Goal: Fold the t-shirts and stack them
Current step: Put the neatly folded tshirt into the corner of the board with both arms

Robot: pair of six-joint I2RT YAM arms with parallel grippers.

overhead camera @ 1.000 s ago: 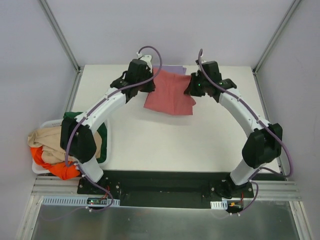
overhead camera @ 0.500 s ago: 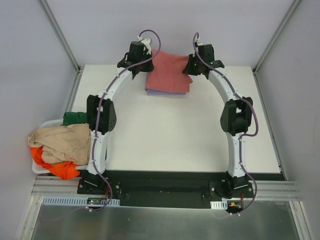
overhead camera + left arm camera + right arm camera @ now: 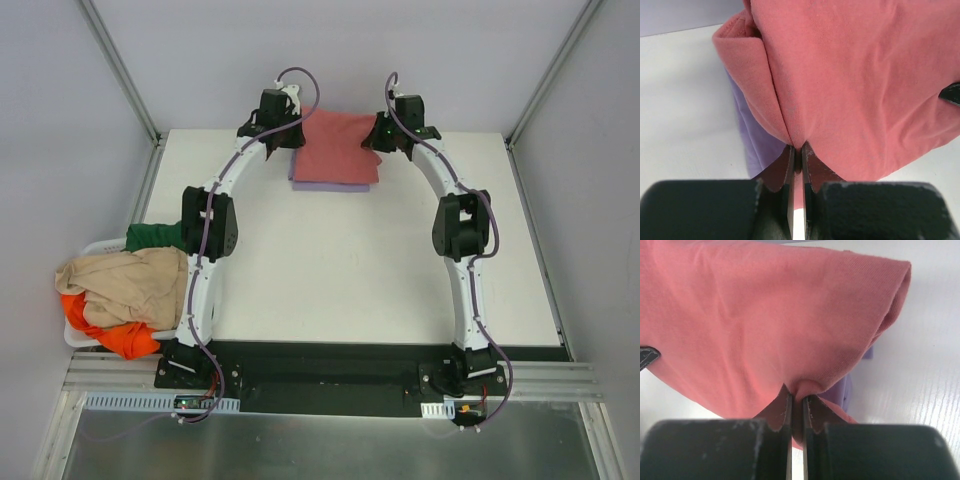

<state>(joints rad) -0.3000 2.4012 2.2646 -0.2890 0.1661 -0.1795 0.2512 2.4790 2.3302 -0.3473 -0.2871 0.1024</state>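
White table (image 3: 350, 270) inside grey walls, with a laundry basket (image 3: 92, 246) of unfolded clothes well off to the near-left of the purple t-shirt (image 3: 330, 185). The purple t-shirt lies folded flat at the far side of the table. The folded red t-shirt (image 3: 335, 150) sits on top of it and covers nearly all of it, leaving only a purple strip along the near and left edges. The red one looks like light, limp knit cotton with no stiffness, so it will likely sag and drag wherever unsupported. It grips fine, and the folded side edges are the best place to pinch so the layers stay together. The left gripper (image 3: 797, 152) is on the left of the purple t-shirt, its jaws nearly together and clamped on a tuck of the red t-shirt's edge. The right gripper (image 3: 796, 399) mirrors it on the right, pinching a small bunch of red fabric. The cloth puckers at both pinches, so the hold looks firm. The red edge rides slightly above the purple at the grips, probably not fully laid down yet.
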